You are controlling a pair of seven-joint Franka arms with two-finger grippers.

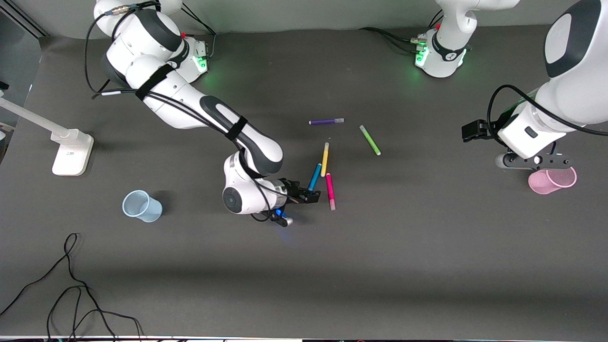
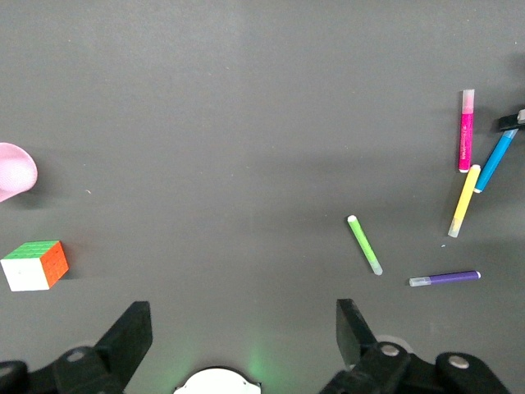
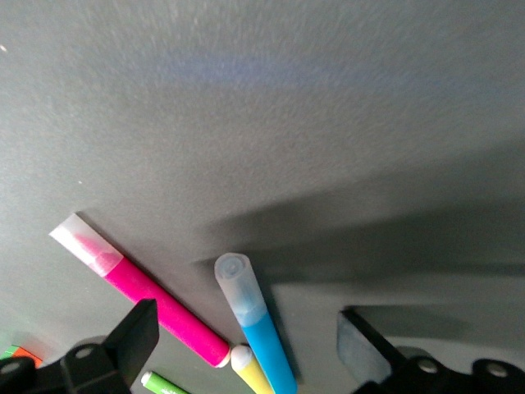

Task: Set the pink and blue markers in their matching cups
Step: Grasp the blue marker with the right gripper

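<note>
On dark grey table (image 1: pixel 427 247), black cables (image 1: pixel 71 294) trail.

We see a dark grey surface (image 1: pixel 427 247). Between the black right pincer's (image 1: pixel 313 195) fingers lies the blue marker (image 1: pixel 314 176) with its light-blue cap; just beside it the magenta-pink marker (image 1: pixel 330 191), paler capped. The pale blue cup (image 1: pixel 141 206) is ribbed; the pink cup (image 1: pixel 553 181) sits under the black left pincer (image 2: pixel 238 336).
</note>
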